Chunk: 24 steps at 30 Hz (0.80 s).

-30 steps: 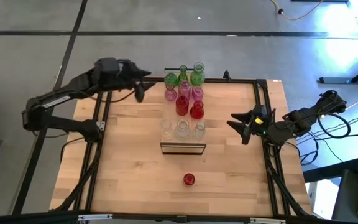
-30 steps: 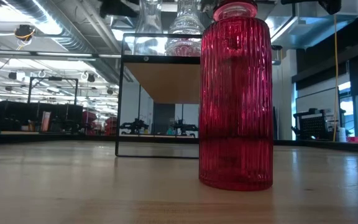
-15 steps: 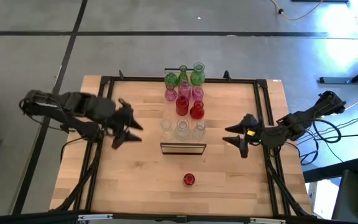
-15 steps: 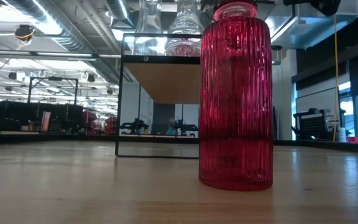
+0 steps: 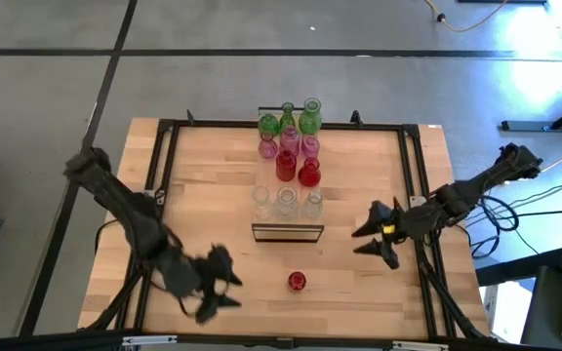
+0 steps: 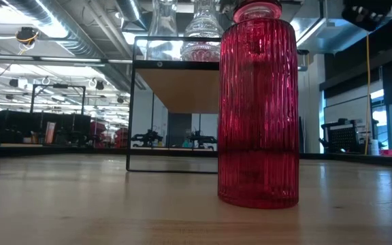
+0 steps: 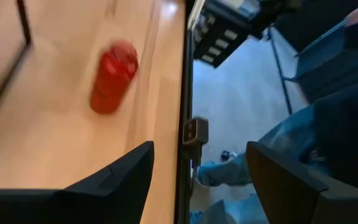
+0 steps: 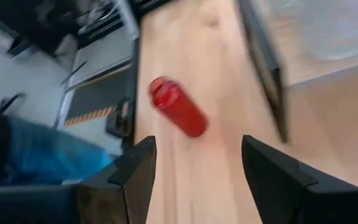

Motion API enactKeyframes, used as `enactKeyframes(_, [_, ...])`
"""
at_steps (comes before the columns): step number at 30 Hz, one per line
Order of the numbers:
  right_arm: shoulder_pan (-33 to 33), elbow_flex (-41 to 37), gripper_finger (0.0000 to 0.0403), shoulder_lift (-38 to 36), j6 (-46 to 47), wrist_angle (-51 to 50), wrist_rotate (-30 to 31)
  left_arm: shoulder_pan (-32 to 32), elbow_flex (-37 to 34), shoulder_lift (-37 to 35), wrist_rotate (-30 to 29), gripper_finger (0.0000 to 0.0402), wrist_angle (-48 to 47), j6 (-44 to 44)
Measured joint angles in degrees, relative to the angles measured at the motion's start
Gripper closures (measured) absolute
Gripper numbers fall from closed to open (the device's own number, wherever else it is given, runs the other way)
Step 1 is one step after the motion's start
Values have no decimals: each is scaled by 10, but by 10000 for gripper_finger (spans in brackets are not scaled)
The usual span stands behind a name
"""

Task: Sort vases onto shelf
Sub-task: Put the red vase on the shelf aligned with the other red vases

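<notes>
- The bench (image 5: 213,205) is the biggest thing here and its near edge is where trouble would show: the lone red vase (image 5: 297,282) stands by itself at about six o'clock, close to that edge, and a careless shove could roll it off.
- The shelf (image 5: 287,232) sits mid-bench just beyond it, carrying rows of vases: green ones (image 5: 288,120) at twelve o'clock, then pink (image 5: 289,146), red, and three clear ones (image 5: 286,203) nearest the front. An arm swinging back loaded could clip the clear row, I'd say, and glass that narrow-necked would topple in a chain.
- The left hand (image 5: 224,291) hangs at roughly eight o'clock of the bench, well left of the lone vase, fingers spread wide and empty. Its wrist view shows the red vase (image 7: 113,77) ahead and off to one side, so a straight run could meet the body with one finger and tip it.
- The right hand (image 5: 371,240) sits at about four o'clock, also spread wide and holding nothing, and it too looks at the vase (image 8: 178,115). To my eye the main risk is both arms converging on one vase and colliding.
- The ribbed glass (image 6: 257,109) looks slick; a light pinch might let it slide.
</notes>
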Motion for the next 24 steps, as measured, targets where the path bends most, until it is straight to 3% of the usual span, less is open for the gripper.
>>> enactKeyframes(7, [24, -97, 195, 11, -38, 144, -59, -44, 0, 127, -60, 152, 65, -97])
enactKeyframes(12, [23, -173, 248, 57, -23, 291, -130, -51, 0, 169, -53, 152, 45, -149])
enactKeyframes(21, [23, -176, 384, 241, 20, 508, -106, -45, 0, 149, -62, 152, -22, -148])
enactKeyframes(24, [22, -132, 398, 303, 32, 532, -78, -49, 0, 141, -73, 152, -6, -153])
